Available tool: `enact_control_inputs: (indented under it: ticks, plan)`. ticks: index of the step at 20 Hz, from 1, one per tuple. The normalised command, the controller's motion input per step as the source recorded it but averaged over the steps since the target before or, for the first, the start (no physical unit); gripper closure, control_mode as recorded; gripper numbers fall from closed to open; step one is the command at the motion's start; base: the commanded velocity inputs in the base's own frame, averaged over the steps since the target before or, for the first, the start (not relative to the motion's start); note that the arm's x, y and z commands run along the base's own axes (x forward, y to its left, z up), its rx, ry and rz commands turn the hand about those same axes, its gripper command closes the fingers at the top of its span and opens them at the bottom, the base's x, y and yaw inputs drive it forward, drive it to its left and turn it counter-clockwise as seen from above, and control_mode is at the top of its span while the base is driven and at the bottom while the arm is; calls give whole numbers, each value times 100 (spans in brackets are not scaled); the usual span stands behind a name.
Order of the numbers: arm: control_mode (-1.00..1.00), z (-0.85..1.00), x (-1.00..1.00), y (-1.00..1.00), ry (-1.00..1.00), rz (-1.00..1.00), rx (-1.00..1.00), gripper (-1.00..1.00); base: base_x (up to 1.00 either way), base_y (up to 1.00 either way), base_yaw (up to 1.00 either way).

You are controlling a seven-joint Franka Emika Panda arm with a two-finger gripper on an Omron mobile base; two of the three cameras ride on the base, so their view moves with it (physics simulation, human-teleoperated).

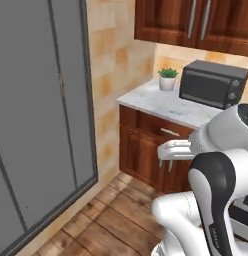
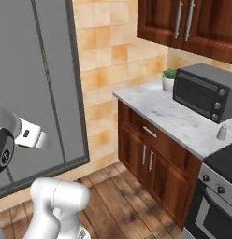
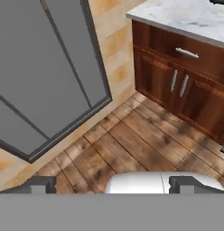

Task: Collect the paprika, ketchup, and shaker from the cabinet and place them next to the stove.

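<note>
My gripper [image 1: 166,164] hangs open and empty in front of the base cabinets, fingers pointing down at the wooden floor. In the hand view its two fingertips [image 3: 41,184] stand far apart over the floorboards. The hand [image 2: 34,136] also shows at the left of the right base view. The stove [image 2: 220,164] is at the far right, black top over a steel front with knobs. A small white-grey shaker [image 2: 222,132] stands on the marble counter [image 2: 174,119] just left of the stove. The paprika, the ketchup and the cabinet are out of view.
Tall grey doors [image 1: 41,110] fill the left. A black microwave [image 2: 202,91] and a potted plant [image 2: 169,79] stand on the counter. Wall cabinets with bar handles [image 2: 183,23] hang above. Base cabinets [image 3: 181,85] stand under the counter. Open wooden floor [image 3: 132,144] lies ahead.
</note>
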Motion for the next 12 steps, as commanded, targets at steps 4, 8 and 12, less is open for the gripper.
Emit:
enact_control_inputs:
  ticks: [4, 8, 12]
  plan:
    - [100, 0, 0, 0, 0, 0, 0, -100, -18, 65, 49]
    - [100, 0, 0, 0, 0, 0, 0, -100, -29, 60, 46]
    - [100, 0, 0, 0, 0, 0, 0, -100, -44, 31, 40]
